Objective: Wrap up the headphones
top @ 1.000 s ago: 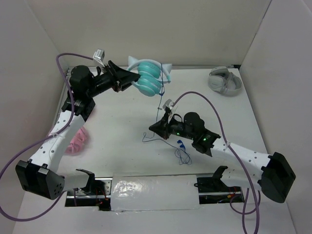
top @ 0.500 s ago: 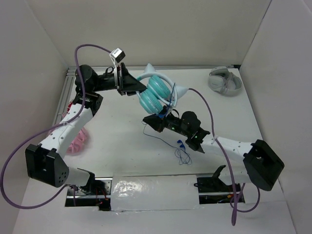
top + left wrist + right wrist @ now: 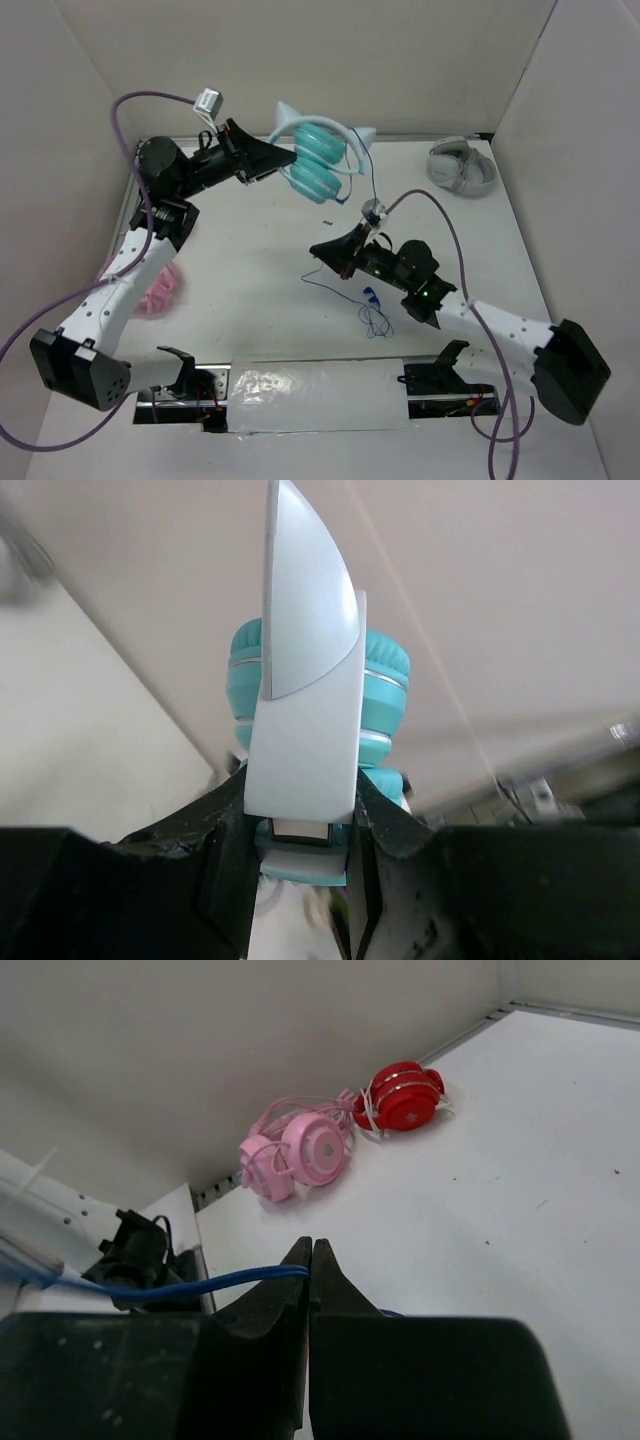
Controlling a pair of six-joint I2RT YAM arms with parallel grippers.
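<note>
The teal headphones (image 3: 318, 160) with a white cat-ear headband hang in the air at the back of the table. My left gripper (image 3: 281, 158) is shut on the white headband (image 3: 305, 730), with the teal cups (image 3: 385, 675) behind it. The thin blue cable (image 3: 368, 180) runs from the headphones down to my right gripper (image 3: 322, 250), which is shut on the cable (image 3: 230, 1280) high over the table's middle. The cable's loose end and plug (image 3: 371, 296) lie on the table in front of the right arm.
Grey-white headphones (image 3: 461, 165) lie at the back right. Pink headphones (image 3: 160, 290) lie at the left by the left arm; in the right wrist view they (image 3: 295, 1150) sit beside red headphones (image 3: 403, 1096). White walls close in the table.
My left gripper has lifted the headphones up and back toward the rear wall. My right gripper has stayed shut on the cable and risen slightly, and the cable stretches longer between them.
</note>
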